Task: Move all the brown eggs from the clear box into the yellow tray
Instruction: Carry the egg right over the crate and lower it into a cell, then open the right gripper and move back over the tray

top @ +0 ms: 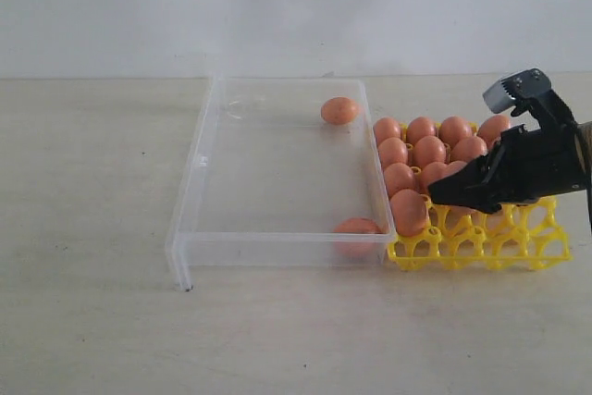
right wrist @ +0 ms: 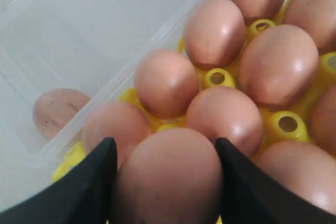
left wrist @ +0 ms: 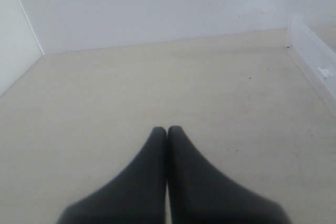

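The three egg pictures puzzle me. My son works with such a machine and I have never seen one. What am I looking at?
It is a robot with two arms, each ending in a black two-fingered gripper. The wide picture comes from a camera off the arms, and the other two come from a camera on each wrist. On the pale table stand a clear box and, right beside it, a yellow tray partly filled with brown eggs. In the box lie two loose eggs. The right gripper, over the tray, clasps one egg between its fingers. The left gripper is shut and empty, above bare table.
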You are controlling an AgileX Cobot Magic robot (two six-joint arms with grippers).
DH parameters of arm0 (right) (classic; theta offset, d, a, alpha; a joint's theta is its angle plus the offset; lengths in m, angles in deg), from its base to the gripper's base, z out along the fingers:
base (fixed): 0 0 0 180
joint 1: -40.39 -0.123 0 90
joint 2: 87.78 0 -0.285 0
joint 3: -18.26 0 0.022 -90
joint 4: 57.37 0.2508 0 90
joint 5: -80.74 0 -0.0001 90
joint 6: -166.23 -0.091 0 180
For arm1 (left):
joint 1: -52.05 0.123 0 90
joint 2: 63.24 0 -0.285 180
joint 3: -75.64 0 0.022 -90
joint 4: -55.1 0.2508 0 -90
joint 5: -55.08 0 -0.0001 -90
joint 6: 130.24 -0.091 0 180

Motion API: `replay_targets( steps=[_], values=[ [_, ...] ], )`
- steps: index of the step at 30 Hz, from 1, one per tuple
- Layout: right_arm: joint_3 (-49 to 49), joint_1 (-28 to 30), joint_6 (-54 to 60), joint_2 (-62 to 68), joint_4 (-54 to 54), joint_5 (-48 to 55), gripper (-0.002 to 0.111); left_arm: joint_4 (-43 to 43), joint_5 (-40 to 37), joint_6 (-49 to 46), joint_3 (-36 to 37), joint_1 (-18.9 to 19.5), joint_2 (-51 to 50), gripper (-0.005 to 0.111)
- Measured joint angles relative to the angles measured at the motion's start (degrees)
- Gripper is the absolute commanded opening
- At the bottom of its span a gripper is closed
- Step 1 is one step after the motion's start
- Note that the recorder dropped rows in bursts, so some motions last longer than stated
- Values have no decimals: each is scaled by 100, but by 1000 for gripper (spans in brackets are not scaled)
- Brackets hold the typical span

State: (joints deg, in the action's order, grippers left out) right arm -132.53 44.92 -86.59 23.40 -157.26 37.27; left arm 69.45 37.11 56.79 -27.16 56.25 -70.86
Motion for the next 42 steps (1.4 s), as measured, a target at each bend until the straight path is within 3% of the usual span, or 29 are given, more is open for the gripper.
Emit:
replay_targets(
  steps=[11,13,17,19,37,41,42],
  values=[
    [0,-45,611,377,586,-123,0,0,0,0,0,0,0,-4],
    [0,-45,600,388,621,-190,7,0,0,0,0,0,0,-4],
    [0,-45,492,388,697,-292,35,0,0,0,0,0,0,-4],
    [0,-45,492,388,793,-327,41,0,0,0,0,0,0,-4],
    [0,-50,858,321,1053,-447,43,0,0,0,0,0,0,-4],
    [0,-50,921,321,1053,-447,72,0,0,0,0,0,0,-4],
    [0,-50,942,321,1053,-447,72,0,0,0,0,0,0,-4]
  ],
)
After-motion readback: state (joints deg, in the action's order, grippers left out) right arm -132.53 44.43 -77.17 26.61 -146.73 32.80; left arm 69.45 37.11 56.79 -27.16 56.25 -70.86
